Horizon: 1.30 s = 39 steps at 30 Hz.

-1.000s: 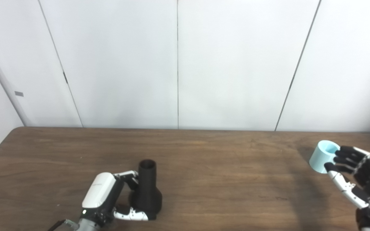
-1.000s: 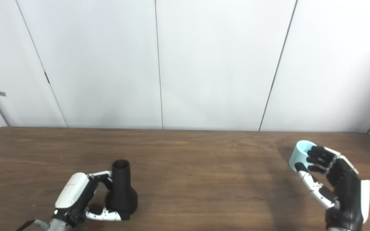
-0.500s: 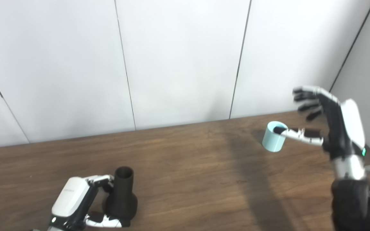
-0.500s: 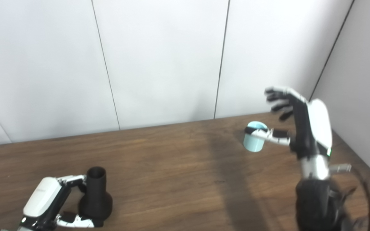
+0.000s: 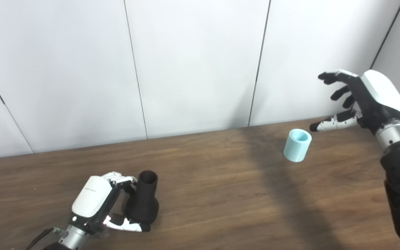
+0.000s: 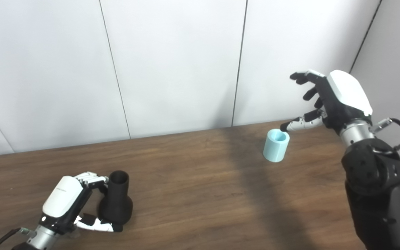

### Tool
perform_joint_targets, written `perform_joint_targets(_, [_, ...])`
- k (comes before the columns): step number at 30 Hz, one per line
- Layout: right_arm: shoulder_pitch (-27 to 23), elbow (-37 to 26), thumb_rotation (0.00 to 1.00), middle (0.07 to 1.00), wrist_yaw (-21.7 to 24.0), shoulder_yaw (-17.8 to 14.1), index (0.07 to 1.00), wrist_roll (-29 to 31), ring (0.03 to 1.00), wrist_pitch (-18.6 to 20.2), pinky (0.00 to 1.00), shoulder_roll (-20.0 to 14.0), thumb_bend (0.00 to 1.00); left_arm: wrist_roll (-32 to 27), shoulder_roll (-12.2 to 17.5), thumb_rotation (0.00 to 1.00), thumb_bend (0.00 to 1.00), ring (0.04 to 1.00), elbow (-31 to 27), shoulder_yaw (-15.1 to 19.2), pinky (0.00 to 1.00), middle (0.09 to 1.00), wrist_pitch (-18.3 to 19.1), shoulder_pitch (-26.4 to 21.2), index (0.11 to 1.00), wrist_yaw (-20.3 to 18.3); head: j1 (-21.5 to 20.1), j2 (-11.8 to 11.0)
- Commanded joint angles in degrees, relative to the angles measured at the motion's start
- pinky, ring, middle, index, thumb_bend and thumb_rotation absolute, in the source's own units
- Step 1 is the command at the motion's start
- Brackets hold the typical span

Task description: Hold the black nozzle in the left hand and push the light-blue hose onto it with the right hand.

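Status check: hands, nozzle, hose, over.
Left hand wrapped around black nozzle, upright on table. Right hand open, raised beside light-blue hose, not gripping. Nothing between them.

A dark wooden table (image 5: 221, 194) stands before white wall panels (image 5: 193, 62).

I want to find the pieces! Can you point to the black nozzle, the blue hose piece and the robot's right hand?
black nozzle (image 5: 147, 194), left eye view, on its narrow neck.
light-blue hose (image 5: 295, 150), left eye view, on its outer wall.
right hand (image 6: 339, 95), right eye view, on its white back.
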Motion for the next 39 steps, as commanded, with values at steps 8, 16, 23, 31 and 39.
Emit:
perform_joint_targets(8, [-4.03,1.97,0.18,0.765,7.57,0.39,0.753,-4.65,0.642,0.13,0.44,-4.62,1.00,-0.13,-6.43,0.00,0.52,0.517,8.81,-6.01,0.89,0.448,-1.08,5.03,0.508,4.79,-0.46,-0.13])
perform_joint_targets(16, [-8.11,2.96,0.18,0.742,19.22,2.11,0.728,-9.50,0.640,0.13,0.40,-6.50,1.00,0.30,-6.66,0.00,0.52,0.524,11.08,-8.66,0.86,0.446,-1.08,4.99,0.513,4.64,-1.77,-0.44])
perform_joint_targets(23, [-12.29,4.92,0.13,0.766,28.83,3.55,0.753,-16.10,0.671,0.13,0.38,-5.52,1.00,0.29,-6.56,0.00,0.52,0.528,11.61,-9.06,0.86,0.436,-1.08,4.90,0.518,4.89,-2.42,-0.71])
perform_joint_targets(31, [-14.87,9.44,0.18,0.636,33.60,9.81,0.781,-19.58,0.497,-0.23,0.28,-7.70,1.00,-0.15,-6.09,0.00,0.52,0.526,11.64,-9.14,0.84,0.443,-1.08,4.86,0.514,5.52,-4.44,-0.54])
perform_joint_targets(39, [-15.13,14.81,0.20,0.707,31.08,13.89,0.833,-21.62,0.543,-0.06,0.30,-8.80,1.00,-0.91,-5.24,0.00,0.52,0.527,10.97,-9.31,0.84,0.452,-1.08,4.89,0.508,5.21,-7.83,-0.71])
